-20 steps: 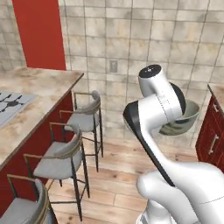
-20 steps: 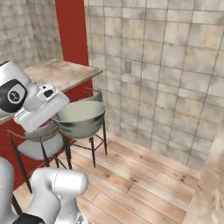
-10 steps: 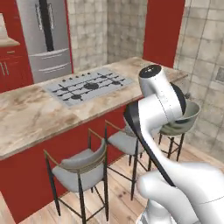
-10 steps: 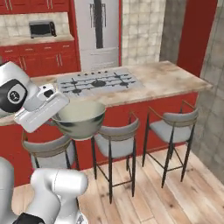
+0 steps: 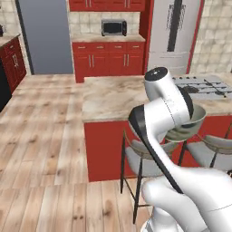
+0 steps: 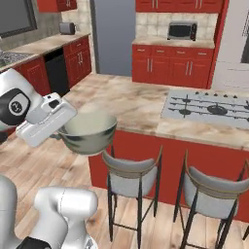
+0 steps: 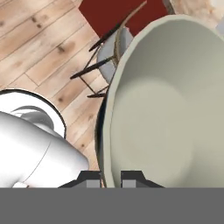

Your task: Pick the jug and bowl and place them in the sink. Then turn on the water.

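1. The gripper (image 7: 111, 179) is clenched on the rim of the bowl (image 6: 88, 132), one finger inside the cream interior and one outside the grey-green wall – seen plainly in the hand view, where the bowl (image 7: 166, 109) hangs above wood floor and a bar stool (image 7: 111, 50).

2. The bowl rides in the air in front of the arm, level and upright, above the bar stools (image 6: 130, 175) at the near side of the red island. In the left base view it sits just right of the arm's upper link (image 5: 188, 122).

3. What has changed is the whole backdrop: a second ago both base views showed a tiled wall and the end of the island, half a second ago the cooktop and fridge, and now the cooktop (image 6: 209, 109), the microwave (image 6: 182, 31) and a far run of red cabinets. The bowl keeps its place against the arm, so the base has turned – not the bowl.

4. Judged from this, the robot is carrying the bowl toward the sink. A patch of counter at the far left of the right base view may hold it, but that is too small to tell.

5. The bowl is not yet placed, and the faucet step is still to come.
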{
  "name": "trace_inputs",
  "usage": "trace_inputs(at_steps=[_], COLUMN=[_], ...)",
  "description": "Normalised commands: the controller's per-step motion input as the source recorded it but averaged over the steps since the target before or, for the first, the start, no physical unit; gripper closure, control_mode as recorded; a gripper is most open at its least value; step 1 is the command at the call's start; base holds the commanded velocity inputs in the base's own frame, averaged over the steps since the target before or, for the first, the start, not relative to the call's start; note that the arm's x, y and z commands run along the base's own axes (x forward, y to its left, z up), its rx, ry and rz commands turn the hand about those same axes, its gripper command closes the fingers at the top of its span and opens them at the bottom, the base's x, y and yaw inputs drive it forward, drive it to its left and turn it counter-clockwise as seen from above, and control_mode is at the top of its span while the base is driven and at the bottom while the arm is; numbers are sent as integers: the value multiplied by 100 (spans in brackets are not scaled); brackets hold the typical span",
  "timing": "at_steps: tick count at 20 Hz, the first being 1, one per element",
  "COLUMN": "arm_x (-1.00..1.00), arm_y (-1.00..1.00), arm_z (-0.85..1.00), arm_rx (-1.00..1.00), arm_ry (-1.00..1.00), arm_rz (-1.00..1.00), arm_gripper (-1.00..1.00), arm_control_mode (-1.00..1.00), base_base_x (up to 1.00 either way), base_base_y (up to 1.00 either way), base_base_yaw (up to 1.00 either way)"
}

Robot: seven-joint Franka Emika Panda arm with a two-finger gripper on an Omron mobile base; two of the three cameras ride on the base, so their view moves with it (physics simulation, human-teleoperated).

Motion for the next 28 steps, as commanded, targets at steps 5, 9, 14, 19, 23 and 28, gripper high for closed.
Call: trace_inputs(at_steps=[5, 9, 14, 19, 23, 28], arm_x=[0, 0, 0, 0, 0, 0], arm_y=[0, 0, 0, 0, 0, 0], arm_z=[0, 0, 0, 0, 0, 0], arm_rx=[0, 0, 0, 0, 0, 0], arm_ry=[0, 0, 0, 0, 0, 0], arm_rz=[0, 0, 0, 0, 0, 0], arm_gripper=[100, 100, 100, 100, 100, 100], arm_control_mode=[100, 100, 100, 100, 100, 100], base_base_x=[2, 38, 46, 79, 93, 72], base_base_y=[78, 85, 96, 95, 72, 70], base_base_yaw=[30, 3, 0, -9, -14, -10])
